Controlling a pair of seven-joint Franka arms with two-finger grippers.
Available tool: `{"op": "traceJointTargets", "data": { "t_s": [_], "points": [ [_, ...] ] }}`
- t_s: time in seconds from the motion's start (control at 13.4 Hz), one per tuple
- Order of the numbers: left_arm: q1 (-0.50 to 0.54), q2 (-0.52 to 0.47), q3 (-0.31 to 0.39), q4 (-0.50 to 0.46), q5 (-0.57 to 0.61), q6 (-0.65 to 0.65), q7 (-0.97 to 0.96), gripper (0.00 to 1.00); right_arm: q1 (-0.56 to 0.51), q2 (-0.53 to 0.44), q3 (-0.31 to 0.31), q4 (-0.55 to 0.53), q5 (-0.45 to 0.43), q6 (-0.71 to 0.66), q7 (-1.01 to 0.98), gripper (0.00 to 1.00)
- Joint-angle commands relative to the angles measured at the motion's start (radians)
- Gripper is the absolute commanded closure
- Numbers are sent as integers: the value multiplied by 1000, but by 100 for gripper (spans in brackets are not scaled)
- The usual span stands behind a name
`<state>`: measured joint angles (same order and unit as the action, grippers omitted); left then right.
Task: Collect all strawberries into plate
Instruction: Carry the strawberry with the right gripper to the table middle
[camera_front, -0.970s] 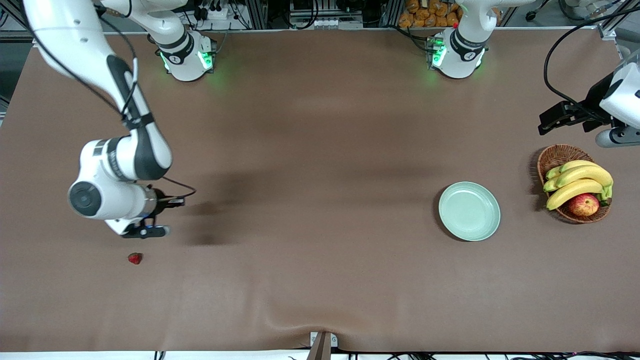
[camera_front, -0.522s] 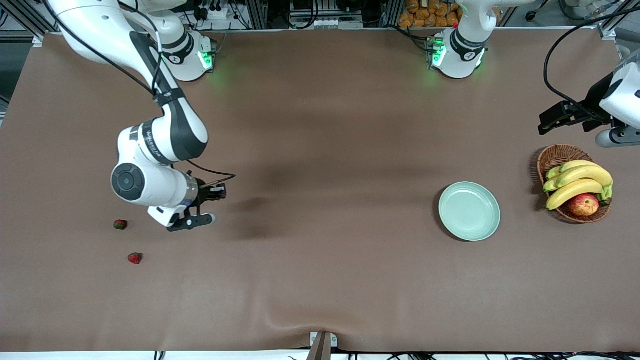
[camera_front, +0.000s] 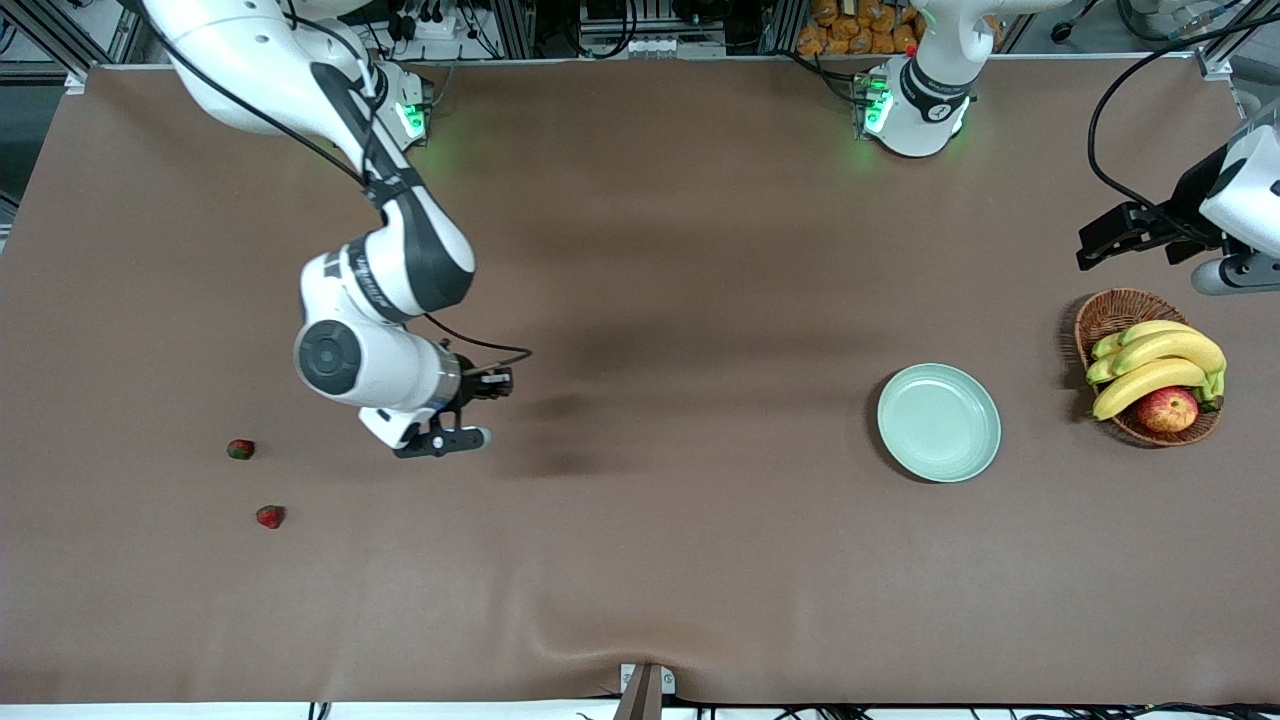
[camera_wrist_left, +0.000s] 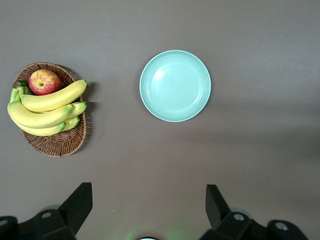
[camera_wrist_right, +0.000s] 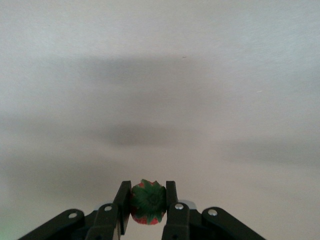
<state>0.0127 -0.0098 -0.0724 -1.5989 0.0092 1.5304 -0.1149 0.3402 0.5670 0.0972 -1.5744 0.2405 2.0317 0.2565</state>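
Observation:
My right gripper (camera_wrist_right: 147, 188) is shut on one strawberry (camera_wrist_right: 148, 204), its green top facing the wrist camera. In the front view that gripper (camera_front: 428, 428) hangs over bare table, well toward the right arm's end. Two more strawberries (camera_front: 240, 449) (camera_front: 269, 516) lie on the cloth still closer to that end. The pale mint-green plate (camera_front: 938, 422) sits toward the left arm's end with nothing in it and also shows in the left wrist view (camera_wrist_left: 175, 85). My left gripper (camera_wrist_left: 145, 205) is open and waits high beside the basket (camera_front: 1098, 245).
A wicker basket (camera_front: 1112, 306) with bananas (camera_front: 1150, 370) and an apple (camera_front: 1167, 408) stands beside the plate at the left arm's end; it shows in the left wrist view too (camera_wrist_left: 60, 142). A fold wrinkles the brown cloth at its front edge (camera_front: 600, 650).
The right arm has carried its strawberry away from the two on the table and toward the plate's end, uncovering the strawberry it hid. The left arm has not moved.

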Motion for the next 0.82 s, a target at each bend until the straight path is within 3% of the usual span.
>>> {"op": "traceJointTargets", "data": {
  "t_s": [0.0,0.52,0.75],
  "points": [
    [1,-2,3,10,-3,-1,18,0,74,76,-4,103,45,25,140,94],
    [6,-10,5,10,-3,-6,23,0,275,175,-4,116,51,327,507,94],
    [7,-10,5,8,-3,-6,23,0,351,273,-5,209,49,418,659,94]
  ]
}}
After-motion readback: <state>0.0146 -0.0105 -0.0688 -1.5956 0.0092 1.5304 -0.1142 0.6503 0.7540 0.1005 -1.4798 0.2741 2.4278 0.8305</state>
